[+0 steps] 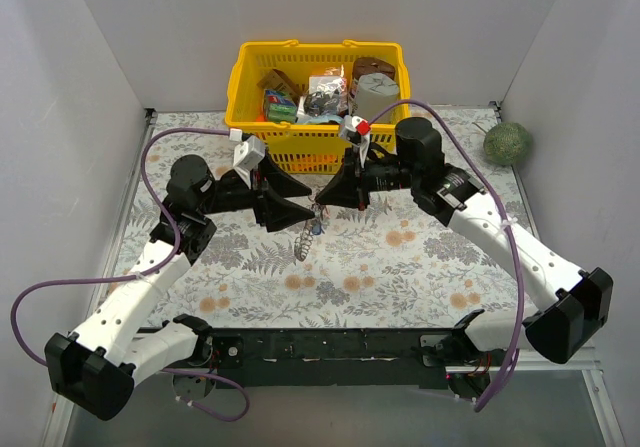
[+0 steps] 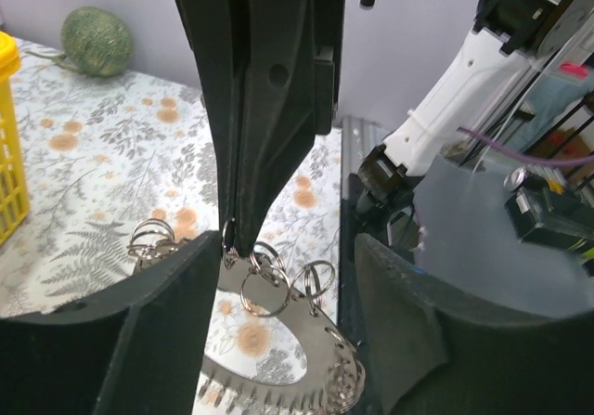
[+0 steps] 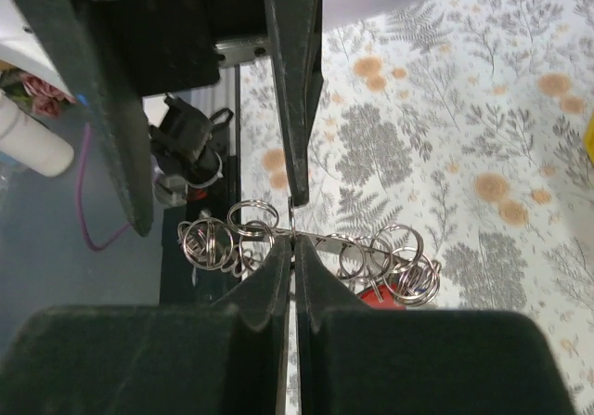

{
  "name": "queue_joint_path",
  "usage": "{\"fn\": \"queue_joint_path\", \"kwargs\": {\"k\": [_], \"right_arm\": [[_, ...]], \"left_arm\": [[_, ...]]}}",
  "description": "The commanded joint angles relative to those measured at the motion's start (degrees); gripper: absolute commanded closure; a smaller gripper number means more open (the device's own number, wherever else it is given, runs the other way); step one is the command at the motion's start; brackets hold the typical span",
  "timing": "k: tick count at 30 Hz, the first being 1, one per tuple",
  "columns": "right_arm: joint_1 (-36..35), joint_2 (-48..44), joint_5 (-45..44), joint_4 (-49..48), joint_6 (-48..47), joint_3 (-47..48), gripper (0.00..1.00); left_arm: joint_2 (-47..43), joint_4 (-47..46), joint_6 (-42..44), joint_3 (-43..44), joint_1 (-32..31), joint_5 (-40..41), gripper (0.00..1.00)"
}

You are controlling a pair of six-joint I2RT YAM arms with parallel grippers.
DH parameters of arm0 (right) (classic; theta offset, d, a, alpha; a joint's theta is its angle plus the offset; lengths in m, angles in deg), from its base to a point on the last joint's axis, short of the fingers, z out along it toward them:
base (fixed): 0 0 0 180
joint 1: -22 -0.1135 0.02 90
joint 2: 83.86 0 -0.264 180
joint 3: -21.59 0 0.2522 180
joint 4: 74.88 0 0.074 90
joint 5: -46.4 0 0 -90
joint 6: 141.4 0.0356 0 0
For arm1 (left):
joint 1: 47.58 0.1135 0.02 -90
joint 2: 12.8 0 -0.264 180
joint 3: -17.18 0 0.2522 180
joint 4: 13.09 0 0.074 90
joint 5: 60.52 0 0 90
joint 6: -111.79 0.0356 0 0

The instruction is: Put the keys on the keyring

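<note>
A yellow basket crammed with packets and a pale container stands just beyond the jaws on the fern-patterned table. A green ball lies well off to their right.

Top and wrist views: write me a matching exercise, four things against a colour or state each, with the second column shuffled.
Things:
1. basket
2. ball
3. left hand
4. right hand

Colour or state:
A. shut on the keyring
B. yellow
C. open
D. green

Pairs: 1-B, 2-D, 3-C, 4-A
</note>
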Motion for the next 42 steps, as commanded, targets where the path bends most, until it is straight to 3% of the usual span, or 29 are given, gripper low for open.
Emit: {"fn": "queue_joint_path", "kwargs": {"k": [1, 6, 8, 9, 15, 16, 19, 23, 24, 27, 30, 42], "right_arm": [[0.1, 1.8, -1.7, 17.2, -13.1, 8.4, 0.99], [0.1, 5.4, -0.5, 29.0, -21.1, 14.5, 0.99], [0.1, 7.2, 0.0, 34.9, -25.0, 17.6, 0.99], [0.1, 7.6, -0.1, 36.5, -26.3, 18.4, 0.99], [0.1, 9.3, 0.6, 44.1, -31.3, 22.1, 0.99], [0.1, 9.3, 0.9, 44.2, -31.4, 22.2, 0.99], [0.0, 9.4, 2.1, 43.8, -31.2, 22.2, 0.99], [0.1, 9.1, 4.1, 42.8, -30.4, 21.9, 0.99], [0.1, 9.2, 4.3, 42.3, -30.2, 21.7, 0.99], [0.1, 9.0, 5.0, 41.7, -29.8, 21.3, 0.99], [0.0, 9.2, 5.7, 41.1, -29.2, 20.6, 0.99], [0.1, 9.5, 5.1, 40.0, -28.7, 20.0, 0.99]], "left_arm": [[-0.9, 7.0, 4.5, 4.5, -0.2, -0.4, 0.37], [0.8, 13.6, 7.9, 8.0, -0.2, -1.2, 0.24], [1.3, 16.1, 9.6, 8.9, -0.3, -1.8, 0.06], [1.3, 16.4, 10.7, 9.1, -0.2, -1.7, 0.02], [2.7, 15.5, 10.2, 9.4, -0.2, -4.6, 0.02], [3.3, 15.5, 10.2, 9.4, -0.2, -5.3, 0.03], [5.9, 15.8, 11.5, 10.1, -0.2, -8.9, 0.23], [8.4, 15.8, 12.0, 10.5, -0.3, -10.4, 0.24], [8.6, 15.8, 12.0, 10.5, -0.2, -10.2, 0.31], [9.7, 15.8, 12.2, 10.6, -0.3, -10.2, 0.36], [10.9, 15.9, 12.0, 11.0, -0.4, -10.5, 0.53], [13.9, 16.5, 10.9, 12.1, -2.4, -8.6, 0.70]]}}
